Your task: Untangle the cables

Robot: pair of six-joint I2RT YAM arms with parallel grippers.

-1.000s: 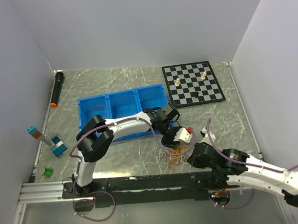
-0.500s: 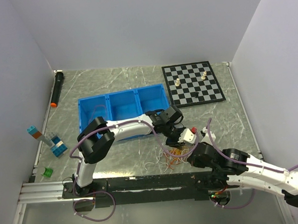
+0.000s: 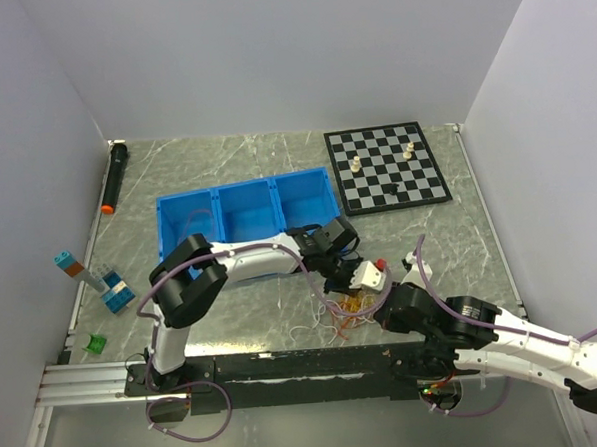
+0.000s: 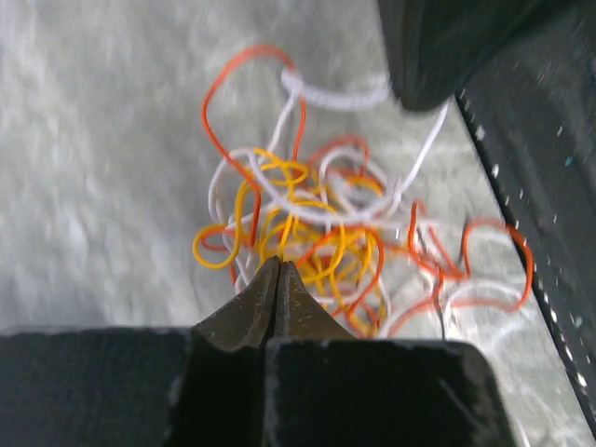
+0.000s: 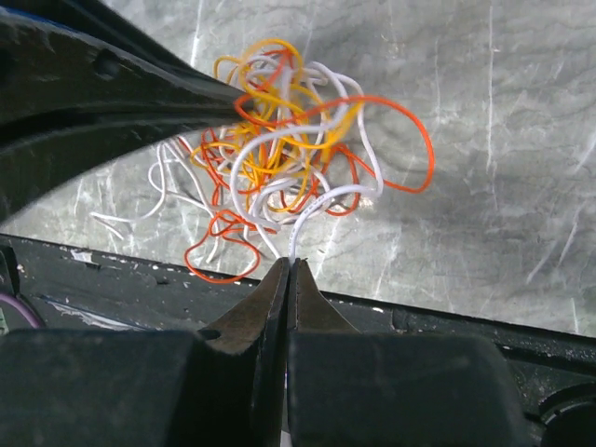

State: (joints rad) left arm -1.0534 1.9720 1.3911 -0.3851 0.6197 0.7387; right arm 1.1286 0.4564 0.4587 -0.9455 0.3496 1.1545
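The cables (image 4: 315, 216) are red-orange, yellow and white. The surface (image 3: 235, 157) is grey with pale veins. The chessboard (image 3: 387, 166) is black-and-white checked.

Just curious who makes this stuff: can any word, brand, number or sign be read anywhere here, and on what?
None readable in any view. The chessboard, the blue bin and the cables show no lettering; the small blocks at the left edge are too small to tell.
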